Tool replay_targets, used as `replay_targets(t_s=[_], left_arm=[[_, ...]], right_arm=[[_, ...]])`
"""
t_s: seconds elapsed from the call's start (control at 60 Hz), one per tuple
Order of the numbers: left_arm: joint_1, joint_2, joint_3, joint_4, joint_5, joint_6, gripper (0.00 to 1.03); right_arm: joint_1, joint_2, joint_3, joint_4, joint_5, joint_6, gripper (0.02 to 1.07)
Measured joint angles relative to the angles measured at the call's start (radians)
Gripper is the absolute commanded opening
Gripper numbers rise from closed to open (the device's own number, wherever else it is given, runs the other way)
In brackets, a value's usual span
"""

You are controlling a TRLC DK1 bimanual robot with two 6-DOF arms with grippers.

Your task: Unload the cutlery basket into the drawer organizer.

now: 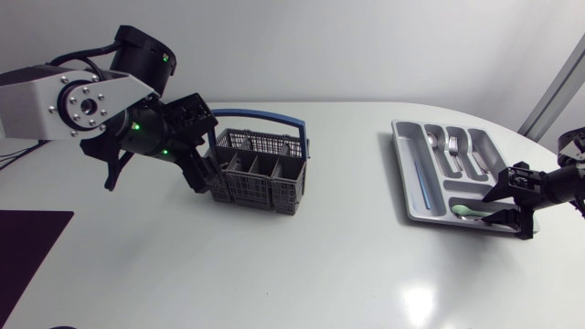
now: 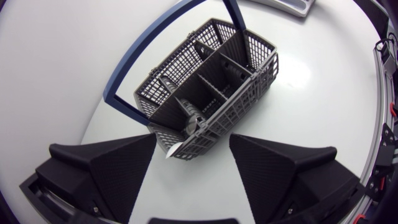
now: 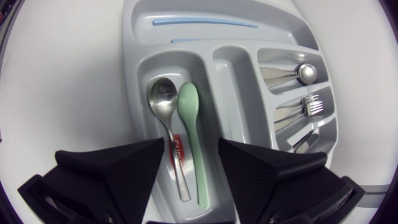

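The grey cutlery basket (image 1: pixel 259 170) with a blue handle (image 1: pixel 265 117) stands left of centre. My left gripper (image 1: pixel 199 172) hovers at its left end, open; in the left wrist view the basket (image 2: pixel 205 99) lies just ahead of the gripper (image 2: pixel 193 152), its near corner between the fingertips. One metal piece (image 2: pixel 198 118) shows in a compartment. The silver organizer (image 1: pixel 402 174) is at the right. My right gripper (image 3: pixel 191 171) is open over its near compartment. There a green spoon (image 3: pixel 189 124) and a metal spoon (image 3: pixel 163 106) lie flat, their handles between the fingers without touching them.
Other organizer compartments hold a pale blue stick (image 3: pixel 205 23), a spoon (image 3: pixel 298 73) and a fork (image 3: pixel 308 107). A dark mat (image 1: pixel 27 247) covers the table's near left corner. The organizer sits close to the table's right edge.
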Motion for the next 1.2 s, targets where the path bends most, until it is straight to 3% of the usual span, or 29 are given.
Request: replay_targets(t_s=[0.25, 0.383, 0.5, 0.633, 0.8, 1.2], left_arm=[[-0.089, 0.018, 0.073, -0.119, -0.11, -0.031, 0.73], [-0.104, 0.071, 0.151, -0.18, -0.144, -0.074, 0.65], [-0.103, 0.118, 0.203, -0.214, -0.175, -0.102, 0.65], [-0.104, 0.167, 0.227, -0.229, -0.214, -0.129, 0.58], [-0.107, 0.214, 0.243, -0.245, -0.236, -0.165, 0.58], [-0.116, 0.322, 0.298, -0.246, -0.3, -0.209, 0.55]], right_arm=[[0.032, -0.124, -0.086, -0.005, 0.005, 0.116, 1.02], [0.126, -0.249, -0.181, -0.014, 0.005, 0.236, 1.02], [0.233, -0.385, -0.259, -0.017, 0.006, 0.337, 1.02], [0.357, -0.523, -0.309, -0.043, 0.016, 0.454, 1.02], [0.507, -0.633, -0.334, -0.066, 0.047, 0.592, 1.02], [0.803, -0.708, -0.396, -0.069, 0.095, 0.853, 1.02]])
